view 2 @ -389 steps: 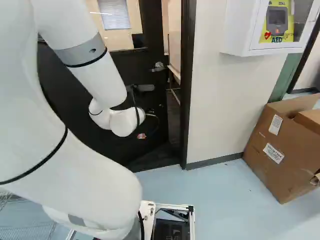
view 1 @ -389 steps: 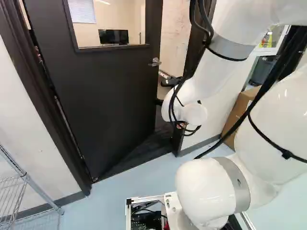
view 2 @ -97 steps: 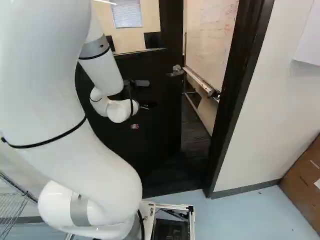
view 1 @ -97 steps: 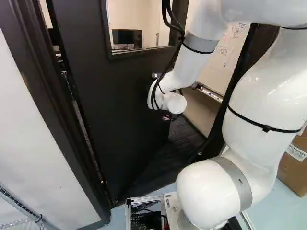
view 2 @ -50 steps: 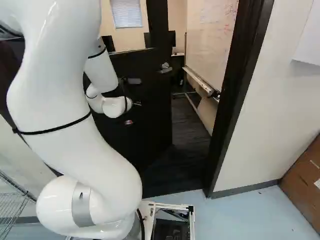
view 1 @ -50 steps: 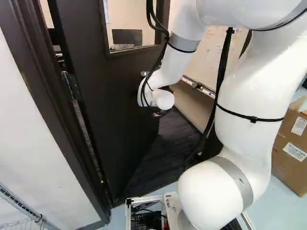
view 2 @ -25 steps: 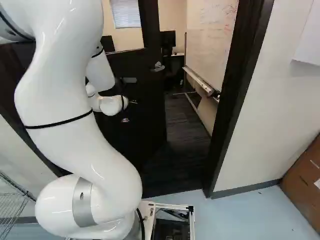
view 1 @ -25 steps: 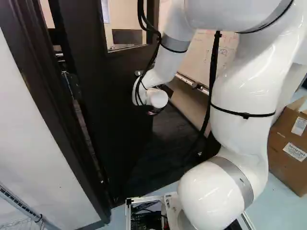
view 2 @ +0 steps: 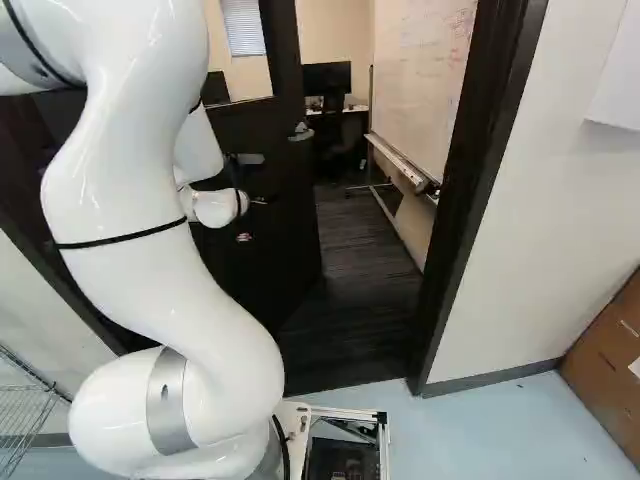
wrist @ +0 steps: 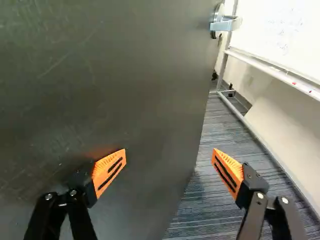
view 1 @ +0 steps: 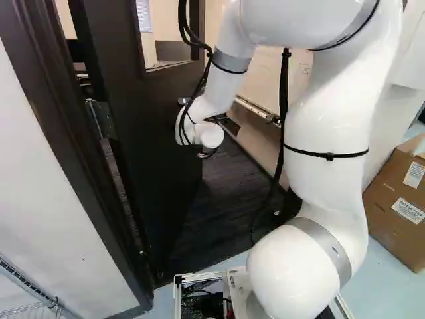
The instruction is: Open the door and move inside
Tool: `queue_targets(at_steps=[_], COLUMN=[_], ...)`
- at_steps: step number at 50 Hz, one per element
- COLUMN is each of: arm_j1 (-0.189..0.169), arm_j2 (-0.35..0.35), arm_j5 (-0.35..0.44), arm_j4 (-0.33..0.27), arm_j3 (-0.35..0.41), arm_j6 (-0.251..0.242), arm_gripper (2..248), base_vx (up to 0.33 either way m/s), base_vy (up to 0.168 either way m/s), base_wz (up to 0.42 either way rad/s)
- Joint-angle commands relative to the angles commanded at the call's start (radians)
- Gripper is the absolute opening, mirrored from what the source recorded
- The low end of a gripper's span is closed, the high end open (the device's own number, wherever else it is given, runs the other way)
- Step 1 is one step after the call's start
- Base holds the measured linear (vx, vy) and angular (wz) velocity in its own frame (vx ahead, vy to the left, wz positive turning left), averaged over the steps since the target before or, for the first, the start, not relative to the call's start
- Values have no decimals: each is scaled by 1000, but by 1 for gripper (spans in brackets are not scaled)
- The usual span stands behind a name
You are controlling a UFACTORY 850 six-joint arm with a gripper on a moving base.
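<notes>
One door (view 2: 285, 190), swung farther open into the room, one arm of mine (view 1: 329, 119), reaching farther ahead, my base, moved from its earliest position, gap to the door frame (view 2: 478, 170), wider, one black monitor (view 2: 327, 77), newly showing past the door's edge.

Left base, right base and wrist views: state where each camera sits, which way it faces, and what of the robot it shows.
Left base view: on the base, behind the arm to its left, looking ahead and slightly down at the door; the arm stands right of the middle.
Right base view: behind the arm to its right, facing likewise through the doorway; the arm stands left.
Wrist view: on the wrist, looking along the open gripper past the door's edge; only its two fingers show.
Shared: all three show the door, its handle and the whiteboard.
</notes>
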Motion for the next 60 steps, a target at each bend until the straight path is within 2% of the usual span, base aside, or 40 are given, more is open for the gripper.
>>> queue_targets(at_steps=[60], arm_j1=[95], arm_j2=[-136], arm_j5=[0], arm_j4=[0], arm_j3=[-167], arm_j6=[0], arm_gripper=[247], base_vx=[0], base_vy=[0], base_wz=[0])
